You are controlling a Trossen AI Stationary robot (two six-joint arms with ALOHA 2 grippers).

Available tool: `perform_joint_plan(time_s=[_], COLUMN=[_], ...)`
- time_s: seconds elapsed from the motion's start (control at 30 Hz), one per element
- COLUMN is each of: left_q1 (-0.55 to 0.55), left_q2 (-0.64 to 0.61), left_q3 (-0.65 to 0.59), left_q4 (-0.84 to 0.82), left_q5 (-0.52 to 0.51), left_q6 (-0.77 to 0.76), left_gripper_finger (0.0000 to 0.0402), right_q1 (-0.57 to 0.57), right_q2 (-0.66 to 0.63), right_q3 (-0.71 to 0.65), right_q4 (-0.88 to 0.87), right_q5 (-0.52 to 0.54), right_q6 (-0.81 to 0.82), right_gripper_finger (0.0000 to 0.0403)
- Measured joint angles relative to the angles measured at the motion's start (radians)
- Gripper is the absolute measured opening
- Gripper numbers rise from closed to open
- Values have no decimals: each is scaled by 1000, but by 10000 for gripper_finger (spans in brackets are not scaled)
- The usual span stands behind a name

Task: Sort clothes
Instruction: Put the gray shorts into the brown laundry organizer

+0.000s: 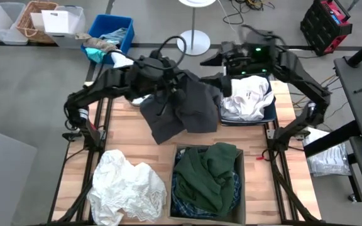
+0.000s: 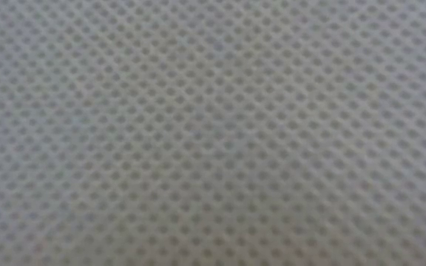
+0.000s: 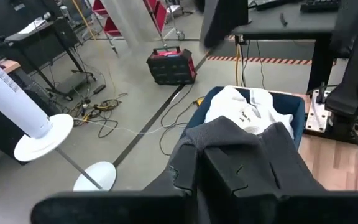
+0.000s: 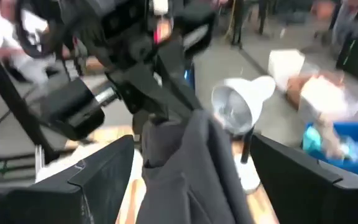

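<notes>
Both arms are up at the far end of the table [image 1: 134, 135] rn, meeting over a charcoal grey garment [image 1: 184, 107]. The left gripper [image 1: 168, 81] has its fingers pressed together on the top of that garment and holds it up, so the fabric hangs down and drapes onto the wood. In the left wrist view the grey cloth [image 3: 241, 165] is bunched right in front of the fingers.

The right gripper [image 4: 191, 171] is spread wide, one finger [image 4: 98, 177] on each side of the hanging grey fabric [image 4: 185, 174], not closed on it afaict. Things are blurry there, so whether the pads are touching the cloth I can't say.

Other clothes: a white garment [image 1: 249, 97] sits in the dark blue bin [image 1: 270, 113] on the right side of the table, just beside the grey one. A dark green garment [image 1: 209, 172] lies on top of a blue plaid shirt [image 1: 181, 198] in the box [image 1: 240, 188] at the near middle. A crumpled white pile [image 1: 127, 188] sits on the near left corner of the table.

Low view is no help, it's filled w/ a grey mesh-looking weave [image 2: 213, 133], prob fabric right up against the lens.
</notes>
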Motion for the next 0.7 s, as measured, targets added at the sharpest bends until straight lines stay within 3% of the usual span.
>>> perform_joint_plan(time_s=[0.27,0.47,0.6,0.7], left_q1=[3,3,3,4], left_q2=[19,15,15,12], left_q3=[0,0,0,0], left_q4=[43,83,75,69], left_q5=[5,139,143,131], left_q6=[0,78,86,77], left_gripper_finger=[0,0,0,4], right_q1=[7,14,25,31], right_q2=[138,210,237,243], right_q3=[119,127,127,127], right_q4=[-234,-240,-250,-252], right_q5=[1,0,-5,-4], right_q6=[-43,-98,-159,-195], right_gripper_finger=[326,313,250,157])
